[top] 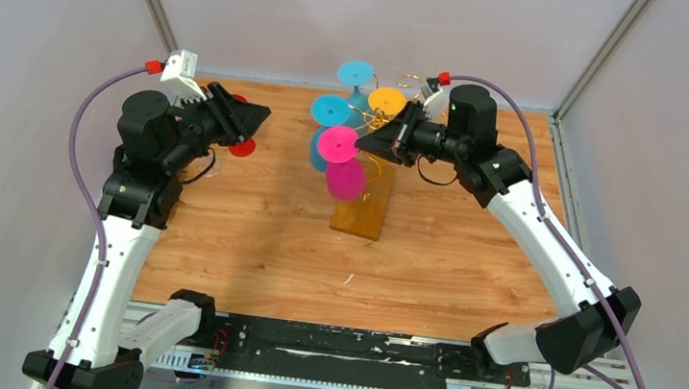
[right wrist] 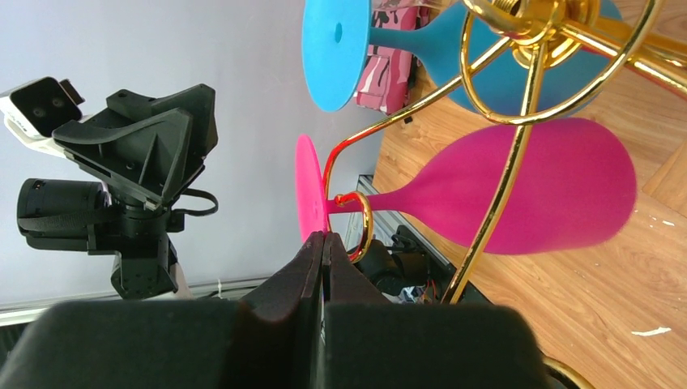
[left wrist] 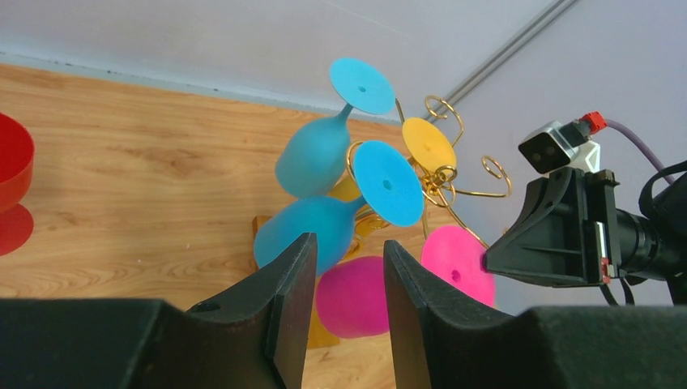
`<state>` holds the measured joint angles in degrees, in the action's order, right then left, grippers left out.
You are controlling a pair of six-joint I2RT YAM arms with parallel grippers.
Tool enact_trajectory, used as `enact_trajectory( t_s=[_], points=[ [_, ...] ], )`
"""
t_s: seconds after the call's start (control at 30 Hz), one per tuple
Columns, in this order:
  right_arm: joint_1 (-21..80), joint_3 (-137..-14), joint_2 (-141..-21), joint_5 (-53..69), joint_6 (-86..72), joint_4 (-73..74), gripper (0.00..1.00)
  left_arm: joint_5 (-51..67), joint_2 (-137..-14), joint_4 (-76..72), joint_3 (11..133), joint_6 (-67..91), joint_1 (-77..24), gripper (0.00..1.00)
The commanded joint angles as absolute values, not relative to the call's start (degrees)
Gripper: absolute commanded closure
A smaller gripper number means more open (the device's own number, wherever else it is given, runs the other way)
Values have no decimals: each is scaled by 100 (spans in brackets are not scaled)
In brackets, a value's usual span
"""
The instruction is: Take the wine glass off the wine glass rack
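The gold wire wine glass rack (top: 374,171) stands on its amber base (top: 363,214) at the table's middle back. A pink wine glass (top: 344,177) hangs from it upside down, beside two blue glasses (top: 330,111) and a yellow one (top: 387,100). My right gripper (top: 365,144) is shut, its tips pinching the rim of the pink glass's foot (right wrist: 306,190); the stem sits in a gold loop (right wrist: 366,227). My left gripper (top: 260,120) is open and empty, left of the rack, pointing at it (left wrist: 348,243).
A red glass (top: 242,146) stands on the table just under the left gripper and shows at the left edge of the left wrist view (left wrist: 12,174). Grey walls close the table's back and sides.
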<state>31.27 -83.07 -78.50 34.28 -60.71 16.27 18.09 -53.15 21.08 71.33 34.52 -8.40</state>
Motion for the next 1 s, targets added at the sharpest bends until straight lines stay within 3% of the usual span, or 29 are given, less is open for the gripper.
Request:
enact_trajectory(
  t_s=[0.0, 0.97],
  points=[
    [3209, -8521, -8004, 3497, -6193, 1383, 100, 1942, -5313, 2017, 7082, 3433, -870, 59],
    [2709, -7865, -7002, 2286, -6065, 1199, 100, 2079, -5400, 1837, 6952, 3497, -870, 59]
  ],
)
